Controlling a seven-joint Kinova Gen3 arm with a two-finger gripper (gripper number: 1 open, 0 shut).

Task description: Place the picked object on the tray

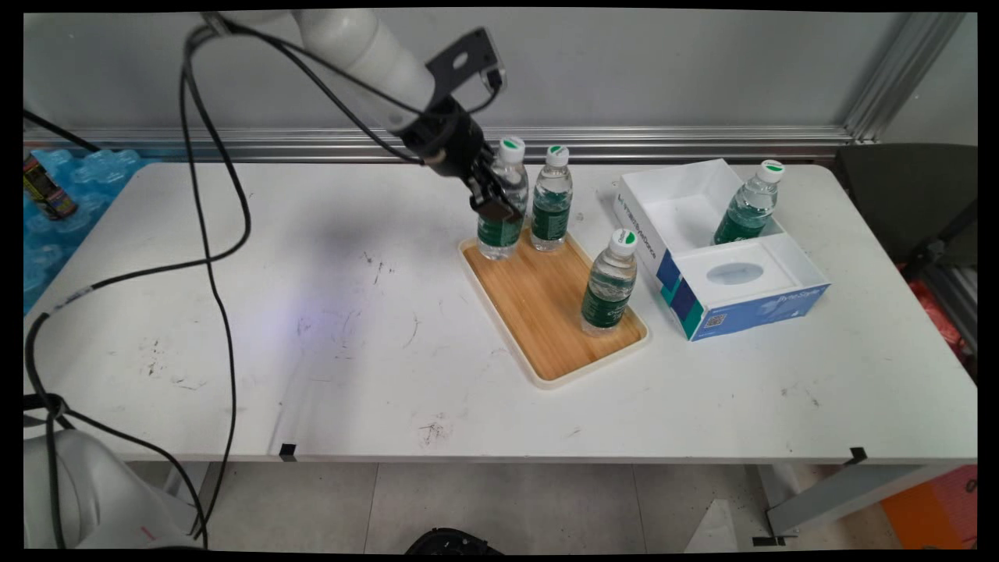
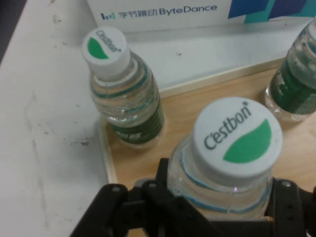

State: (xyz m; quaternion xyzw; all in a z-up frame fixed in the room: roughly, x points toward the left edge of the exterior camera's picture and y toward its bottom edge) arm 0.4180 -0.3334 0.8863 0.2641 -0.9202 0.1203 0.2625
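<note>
My black gripper [image 1: 499, 204] is at the wooden tray's [image 1: 546, 312] far left corner, shut on a clear water bottle [image 1: 500, 232] with a green label and a white cap. The bottle is held upright just above the tray. In the hand view its Cestbon cap [image 2: 237, 138] sits between my fingers [image 2: 165, 180], which press on both sides of the bottle's shoulder. A second like bottle [image 1: 552, 199] [image 2: 121, 94] stands close beside it on the tray. A third bottle [image 1: 610, 285] [image 2: 296, 79] stands near the tray's right edge.
A white and blue open box [image 1: 726, 265] [image 2: 158, 15] lies right of the tray, with another bottle [image 1: 749, 204] standing in its far compartment. A blue wrapped pack [image 1: 70, 187] with a can [image 1: 43, 187] on it sits at the table's far left. Black cables [image 1: 218, 257] hang over the left half.
</note>
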